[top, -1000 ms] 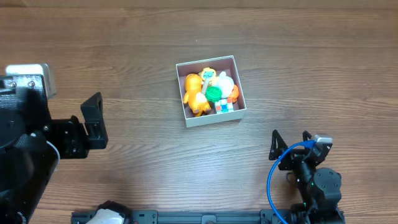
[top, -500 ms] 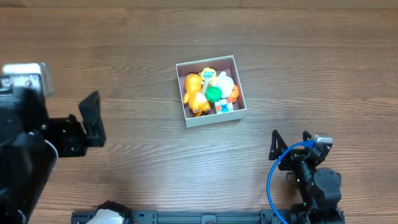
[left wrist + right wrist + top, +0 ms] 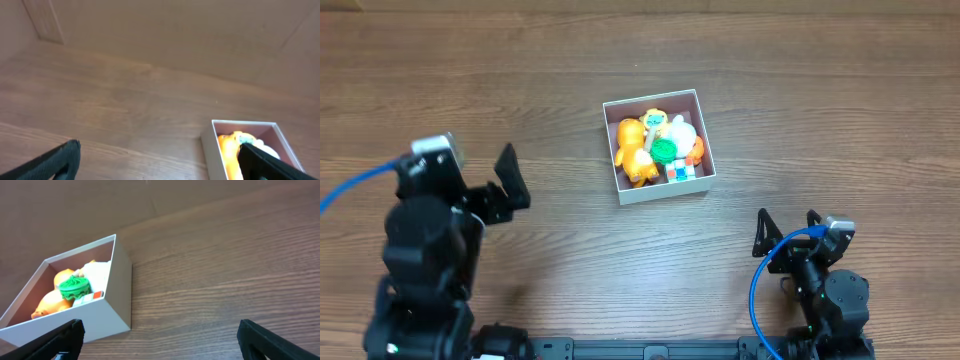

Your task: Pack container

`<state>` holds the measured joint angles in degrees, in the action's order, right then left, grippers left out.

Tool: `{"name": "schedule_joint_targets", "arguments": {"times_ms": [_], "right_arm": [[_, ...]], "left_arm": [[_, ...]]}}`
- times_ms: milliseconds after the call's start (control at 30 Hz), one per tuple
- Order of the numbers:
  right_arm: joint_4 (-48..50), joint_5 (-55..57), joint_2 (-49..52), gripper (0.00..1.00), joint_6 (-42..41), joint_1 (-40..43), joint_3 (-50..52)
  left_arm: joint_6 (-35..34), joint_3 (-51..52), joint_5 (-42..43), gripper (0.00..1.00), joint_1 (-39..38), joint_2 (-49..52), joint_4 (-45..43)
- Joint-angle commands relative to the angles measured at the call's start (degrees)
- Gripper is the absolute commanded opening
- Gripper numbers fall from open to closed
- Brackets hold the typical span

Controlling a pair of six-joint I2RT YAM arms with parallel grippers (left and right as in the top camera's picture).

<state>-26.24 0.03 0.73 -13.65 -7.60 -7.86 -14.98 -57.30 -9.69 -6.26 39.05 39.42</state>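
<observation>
The container (image 3: 661, 191) is a small white-walled box in the middle of the table. It holds an orange figure (image 3: 633, 148), a green round toy (image 3: 664, 150), a white toy (image 3: 682, 132) and a small coloured cube (image 3: 680, 170). My left gripper (image 3: 503, 183) is open and empty, well left of the container, which shows at the lower right of the left wrist view (image 3: 210, 146). My right gripper (image 3: 787, 230) is open and empty, below and right of the container. The right wrist view shows the container's near wall (image 3: 75, 320) at the left, with the green toy (image 3: 74, 286) inside.
Bare brown wooden tabletop (image 3: 800, 100) lies all around the container. A blue cable (image 3: 760, 285) loops by the right arm base. A dark rail (image 3: 640, 348) runs along the front edge.
My left arm has swung from the far left edge towards the right, and its gripper is now lower and points past the container's left side. The right arm and the container have not moved.
</observation>
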Motion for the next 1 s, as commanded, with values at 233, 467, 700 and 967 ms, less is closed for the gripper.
{"name": "schedule_joint_targets", "arguments": {"times_ms": [233,467,700,967], "right_arm": [[0.1,0.3,-0.6,1.00,0.2,-0.2,0.3],[0.1,0.3,-0.6,1.00,0.2,-0.2,0.3],[0.1,0.3,-0.6,1.00,0.2,-0.2,0.3],[0.1,0.3,-0.6,1.00,0.2,-0.2,0.3]], "left_arm": [[-3.8,33.6,0.8,1.00,0.4,-23.7,-17.7],[-8.3,44.0,0.7,1.00,0.4,-30.7,-22.7],[-8.3,49.6,0.7,1.00,0.4,-34.5,-26.4],[-8.4,54.3,0.7,1.00,0.4,-38.9,-29.7]]}}
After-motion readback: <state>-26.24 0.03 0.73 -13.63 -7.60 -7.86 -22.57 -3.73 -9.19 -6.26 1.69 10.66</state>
